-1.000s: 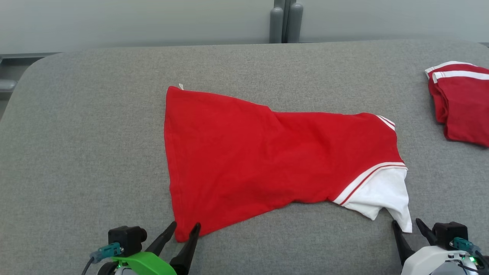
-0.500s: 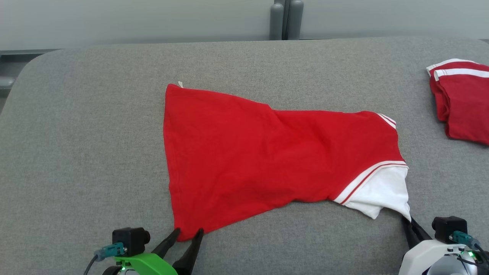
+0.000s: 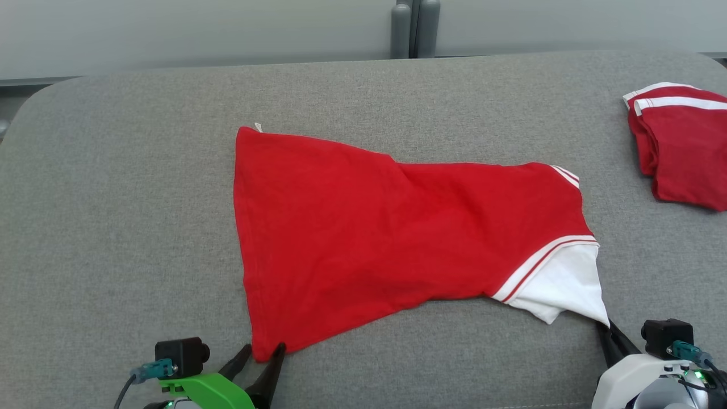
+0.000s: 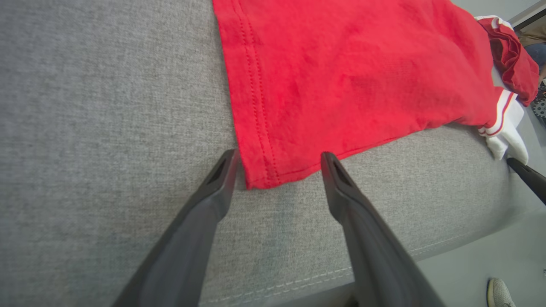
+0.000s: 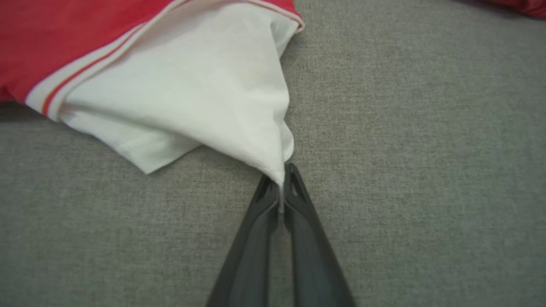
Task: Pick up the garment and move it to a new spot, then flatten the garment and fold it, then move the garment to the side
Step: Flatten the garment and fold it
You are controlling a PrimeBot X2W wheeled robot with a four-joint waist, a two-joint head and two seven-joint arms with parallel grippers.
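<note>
Garment (image 3: pixel 397 238) spread, folded pile (image 3: pixel 684 153) far R (apart)

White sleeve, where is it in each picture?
Head view: the white sleeve is at the lower right, at the near right corner of the red shirt.
Left wrist view: small, at the far right edge, past the shirt.
Right wrist view: big, from the upper left to the middle.
Shared landmark: the right gripper, shut on the sleeve's tip.

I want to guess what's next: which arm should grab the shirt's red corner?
Left. The left gripper, open, straddles a red corner of the garment; the right gripper is shut on the white sleeve tip.
</note>
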